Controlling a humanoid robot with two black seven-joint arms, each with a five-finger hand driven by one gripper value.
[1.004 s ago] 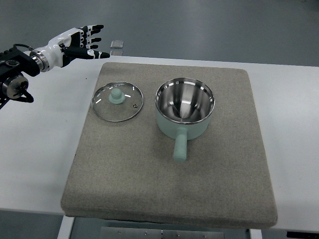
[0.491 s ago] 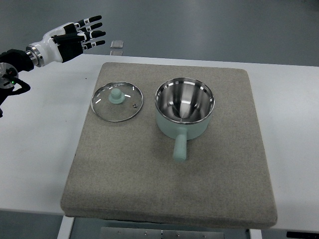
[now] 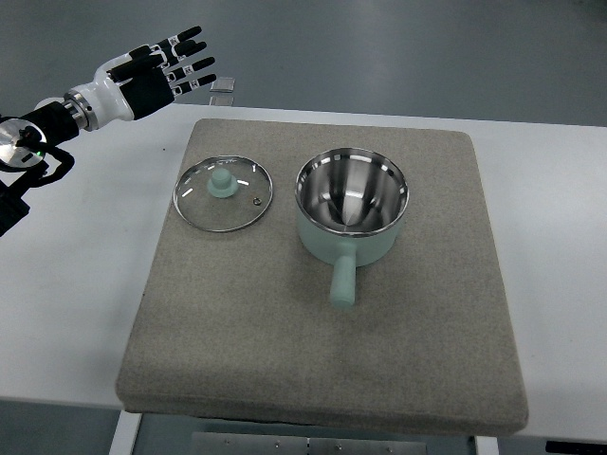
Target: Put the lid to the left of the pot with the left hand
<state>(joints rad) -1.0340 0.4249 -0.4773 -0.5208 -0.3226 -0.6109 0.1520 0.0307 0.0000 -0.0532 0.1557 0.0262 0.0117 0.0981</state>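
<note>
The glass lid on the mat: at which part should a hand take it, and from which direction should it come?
Probably the round knob at the centre of the lid, taken from straight above. The lid lies flat on the grey mat, rim down, so the thin rim gives fingers little to catch, while the knob stands up, free all around. The pot stands apart at its right.

White bench with a big grey mat on it

My bench is plain white and the square felt-looking mat sits right on top, covering most of the middle and hanging close to the near edge. On the mat there's the glass lid lying flat, just left of the mint pot, not touching it.
</note>
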